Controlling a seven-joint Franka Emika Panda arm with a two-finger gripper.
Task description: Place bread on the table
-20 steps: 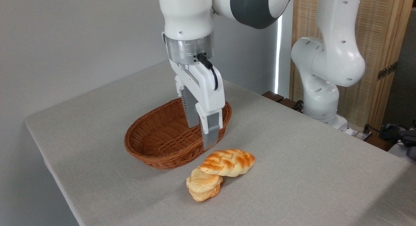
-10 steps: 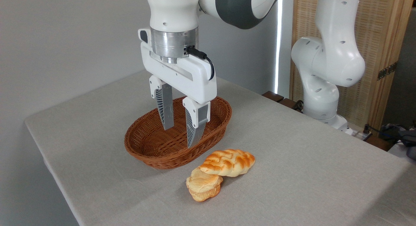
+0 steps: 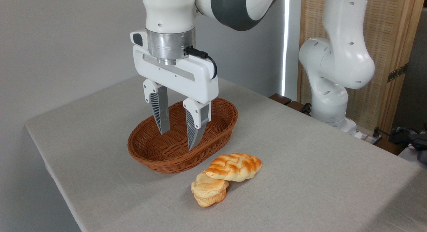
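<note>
- Task status: bread [image 3: 234, 166] lies on the tabletop [image 3: 317, 178], outside the basket [image 3: 166, 160]. Judged done or nearly so; nothing left but clearing the arm, as far as visible.
- Bread position: just in front-right of the basket, not touching it as far as can be told. Left end rests tilted on a bun [image 3: 208, 189], so it is not flat on the cloth.
- Hand [image 3: 178, 138]: fingers spread, nothing between them, tips hanging over the basket interior, well apart from the bread.
- Basket: brown oval wicker, tight weave, appears empty.
- Bread: elongated braided loaf, glossy, golden-orange w/ paler twisted ridges.
- Bun: rounder, paler, muffin-shaped, matte top, browned rim.
- Tabletop: light grey, cloth-like, fine weave, rounded corner at left.
- Hand fingers: grey, ribbed inner faces, white housing.
</note>
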